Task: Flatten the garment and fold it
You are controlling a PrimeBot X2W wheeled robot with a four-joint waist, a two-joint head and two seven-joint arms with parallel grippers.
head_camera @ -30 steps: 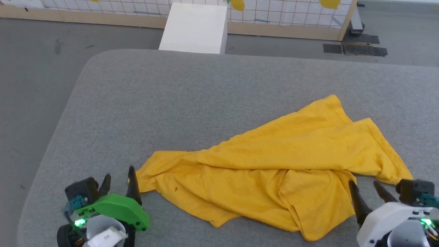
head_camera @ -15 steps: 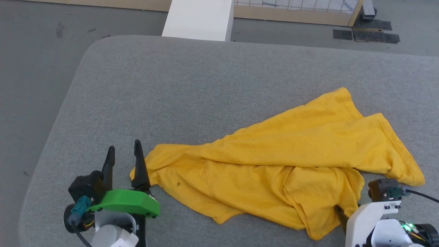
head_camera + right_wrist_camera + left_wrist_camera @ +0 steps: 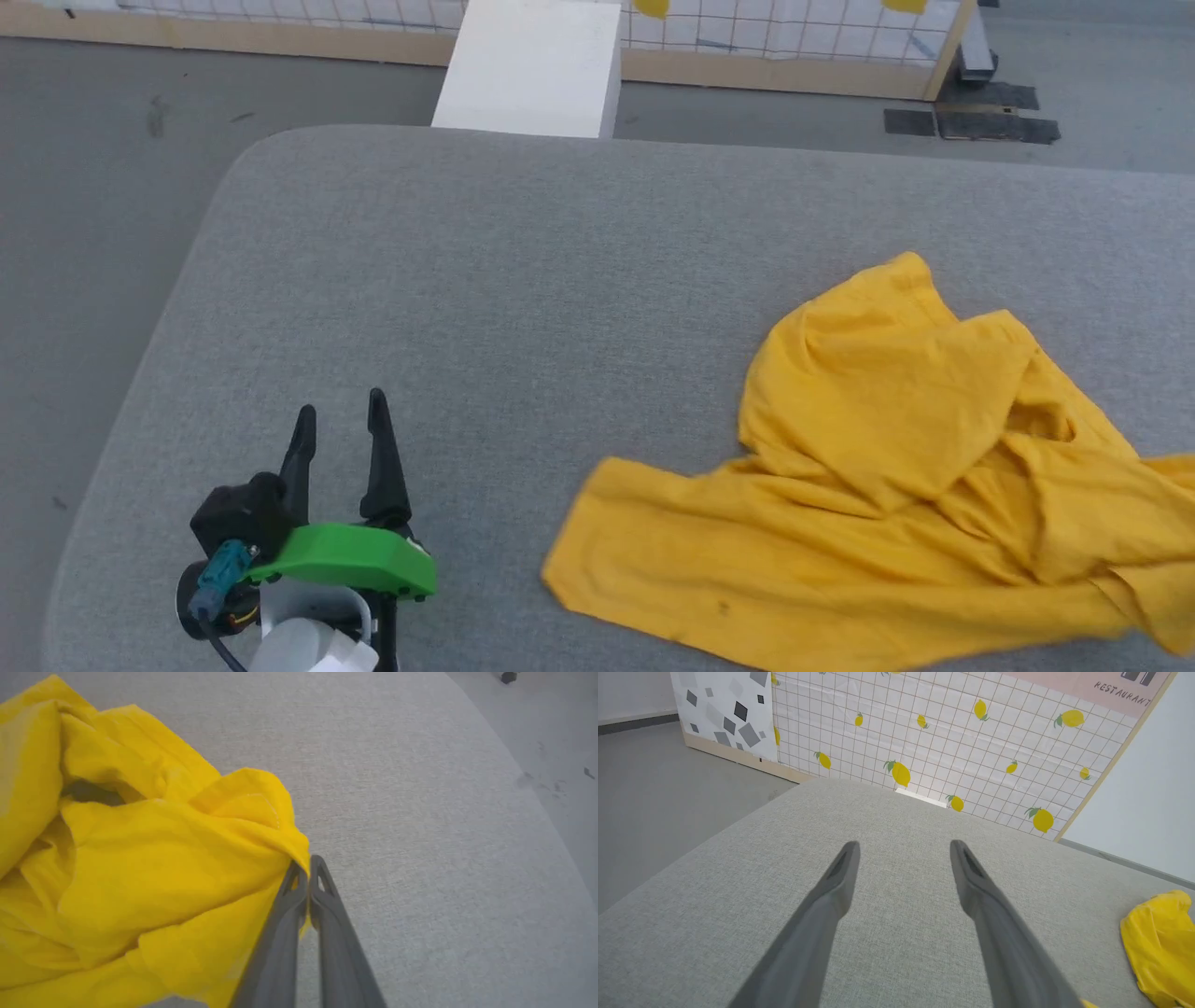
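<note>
The head camera looks steeply down onto the grey pad (image 3: 523, 280), with floor (image 3: 93, 233) beyond it. The left wrist camera sits low over the pad, facing the lemon wall (image 3: 971, 742). The right wrist camera looks down close at the shirt (image 3: 140, 868), which all three views share.

Your left gripper (image 3: 341, 406) has two long black tapering fingers (image 3: 381, 457) rising from a bright green curved cover (image 3: 345, 558); a black block (image 3: 245, 511) on its left carries a teal plug (image 3: 217, 571) and black cable (image 3: 213, 637). Your right gripper (image 3: 307, 862) has grey fingers (image 3: 280, 942) with triangular hollows near the tips.
</note>
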